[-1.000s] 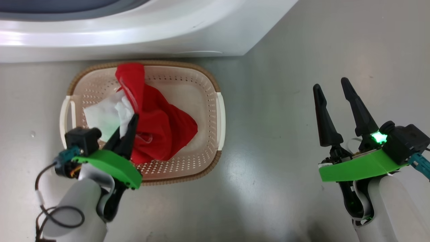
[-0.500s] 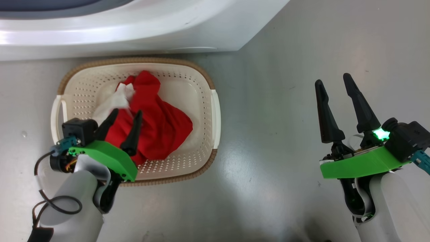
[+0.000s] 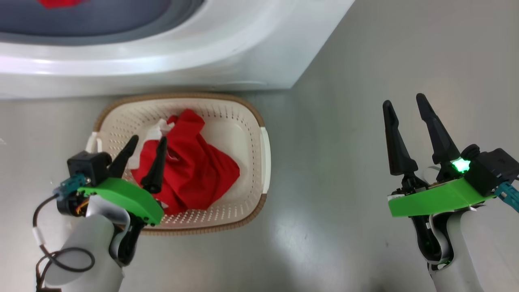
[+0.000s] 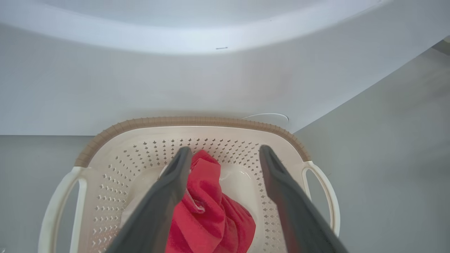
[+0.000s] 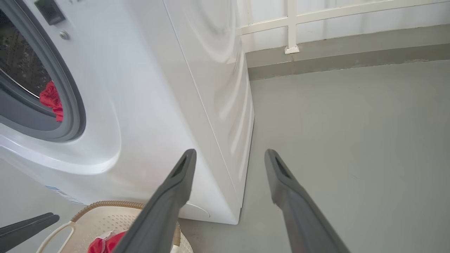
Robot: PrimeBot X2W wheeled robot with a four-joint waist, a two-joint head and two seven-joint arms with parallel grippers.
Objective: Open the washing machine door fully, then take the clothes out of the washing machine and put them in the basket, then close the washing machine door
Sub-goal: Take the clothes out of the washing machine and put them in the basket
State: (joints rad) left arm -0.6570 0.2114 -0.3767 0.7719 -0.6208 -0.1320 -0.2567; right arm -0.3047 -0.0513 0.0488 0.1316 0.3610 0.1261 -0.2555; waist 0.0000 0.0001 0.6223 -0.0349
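1. Left gripper hangs over the left half of the basket, jaws spread wide, gripping nothing (fingers above the red heap).
2. The basket sits on grey floor, against the washing machine front, with red clothes heaped inside.
3. More red fabric lies in the drum.
4. Right gripper is well right of the basket, jaws wide apart, empty.
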